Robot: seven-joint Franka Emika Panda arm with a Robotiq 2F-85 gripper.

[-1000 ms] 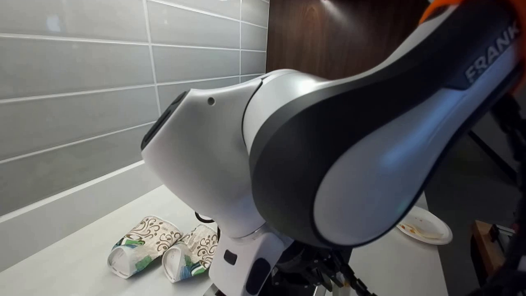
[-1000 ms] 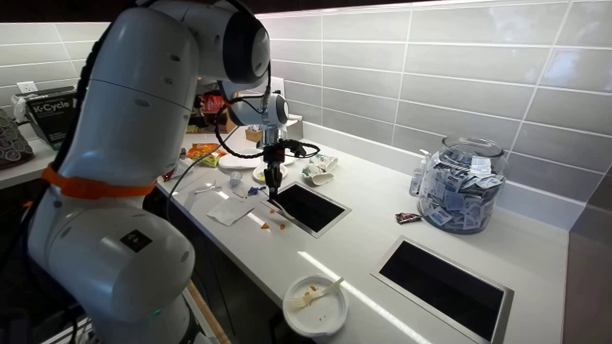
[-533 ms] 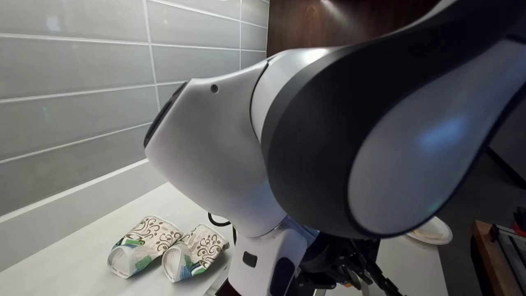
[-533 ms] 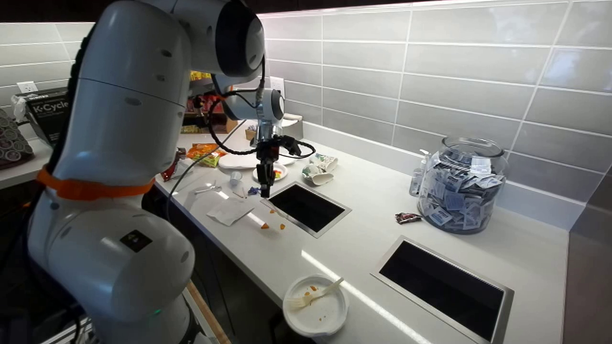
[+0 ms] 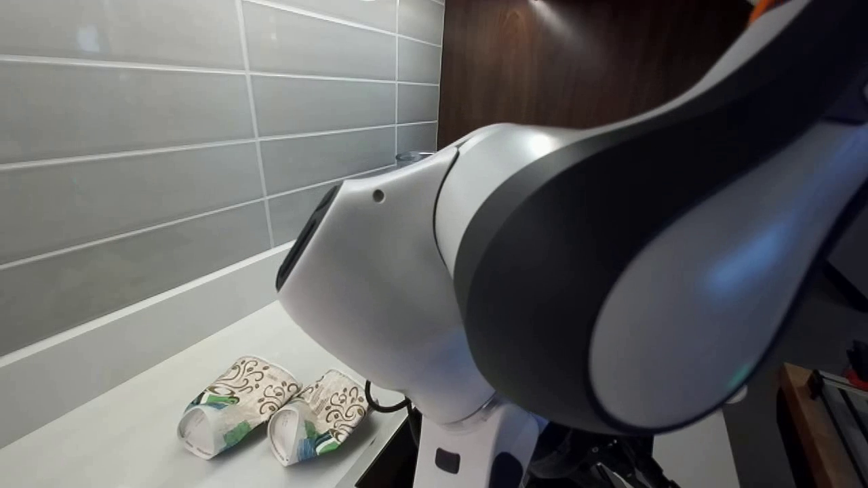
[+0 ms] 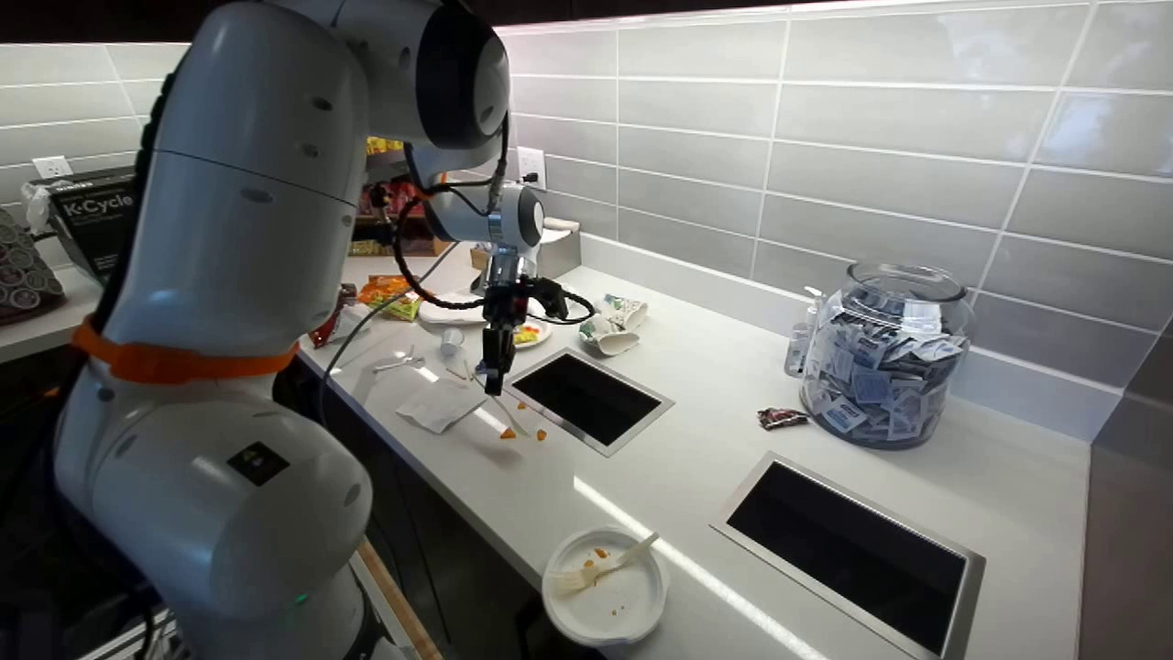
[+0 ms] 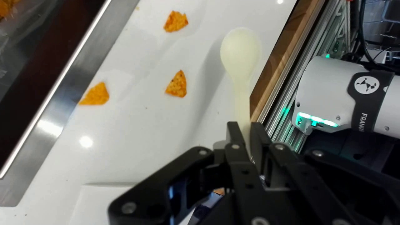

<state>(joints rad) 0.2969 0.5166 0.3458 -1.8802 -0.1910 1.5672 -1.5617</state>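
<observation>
Wrist view: the spoon (image 7: 241, 79) is clamped by its handle (image 7: 243, 107) between the fingers (image 7: 233, 132) — presumably so that its bowl (image 7: 240, 50) is left unobstructed. In an exterior view, it is suspended over the surface (image 6: 678, 449), near chip pieces (image 6: 542, 434).

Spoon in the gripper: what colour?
The spoon is pale cream; it shows best in the wrist view.

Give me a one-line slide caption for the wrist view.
The gripper clamps a pale spoon by its handle above a white counter, where orange chip pieces lie near a metal frame.
</observation>
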